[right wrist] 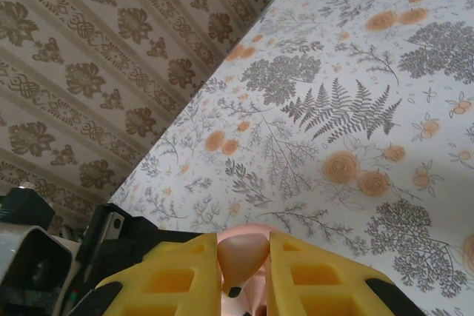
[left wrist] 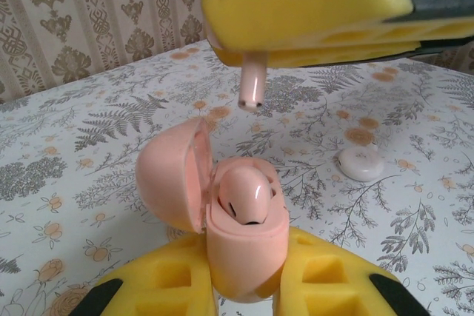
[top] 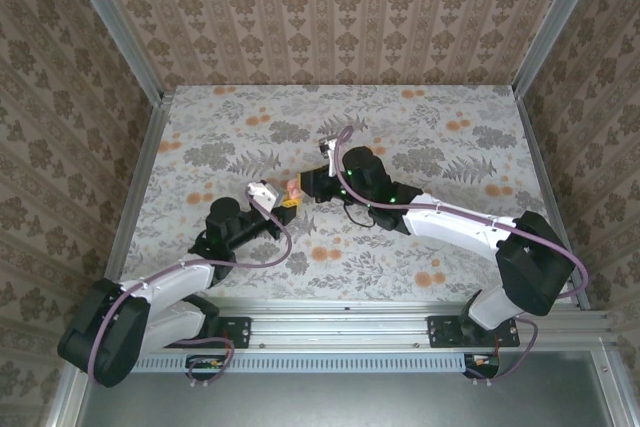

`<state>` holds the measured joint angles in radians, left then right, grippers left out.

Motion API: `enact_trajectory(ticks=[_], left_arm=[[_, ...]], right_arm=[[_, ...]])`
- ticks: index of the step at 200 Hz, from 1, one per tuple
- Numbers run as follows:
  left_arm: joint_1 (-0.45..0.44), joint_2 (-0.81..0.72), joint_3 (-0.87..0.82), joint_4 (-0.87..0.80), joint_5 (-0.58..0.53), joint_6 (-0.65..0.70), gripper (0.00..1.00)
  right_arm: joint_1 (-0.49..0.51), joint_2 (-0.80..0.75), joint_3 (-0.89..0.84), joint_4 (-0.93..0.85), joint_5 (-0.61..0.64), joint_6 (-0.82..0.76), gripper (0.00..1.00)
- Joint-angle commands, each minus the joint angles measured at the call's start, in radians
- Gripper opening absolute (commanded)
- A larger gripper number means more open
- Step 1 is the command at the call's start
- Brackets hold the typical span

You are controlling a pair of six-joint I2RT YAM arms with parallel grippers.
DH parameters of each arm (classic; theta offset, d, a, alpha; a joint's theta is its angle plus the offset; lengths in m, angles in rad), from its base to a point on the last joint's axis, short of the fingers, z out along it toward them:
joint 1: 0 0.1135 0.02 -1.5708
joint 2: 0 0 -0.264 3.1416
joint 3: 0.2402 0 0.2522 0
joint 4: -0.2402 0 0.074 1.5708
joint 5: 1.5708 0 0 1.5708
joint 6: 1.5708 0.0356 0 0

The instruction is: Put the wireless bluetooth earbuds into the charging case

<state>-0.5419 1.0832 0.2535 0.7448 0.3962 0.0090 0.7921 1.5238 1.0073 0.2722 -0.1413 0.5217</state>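
Here, left claw gripping case, right claw pinching earbud, upper part hidden

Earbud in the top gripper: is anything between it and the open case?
Nothing visible. The earbud hangs from the right gripper in open air above the charging case; its lid is swung aside, and a second earbud already sits inside.

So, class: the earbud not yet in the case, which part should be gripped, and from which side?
Grip its rounded head from the side, as the right end effector does now. That leaves the slim stem of the earbud hanging free below the pads, pointing down toward the open charging case, where the other earbud sits head up.
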Motion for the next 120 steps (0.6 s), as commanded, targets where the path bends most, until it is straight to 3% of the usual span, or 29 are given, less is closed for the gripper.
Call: enact_trajectory(ticks=[1,120], left_arm=[[0.002,-0.024,0.010,0.013,0.003,0.017,0.06],[0.002,-0.061,0.011,0.007,-0.019,0.016,0.06]], right_arm=[[0.010,0.022,0.028,-0.011,0.024,-0.031,0.19],[0.043,0.041,0.048,-0.090,0.085,-0.100,0.19]])
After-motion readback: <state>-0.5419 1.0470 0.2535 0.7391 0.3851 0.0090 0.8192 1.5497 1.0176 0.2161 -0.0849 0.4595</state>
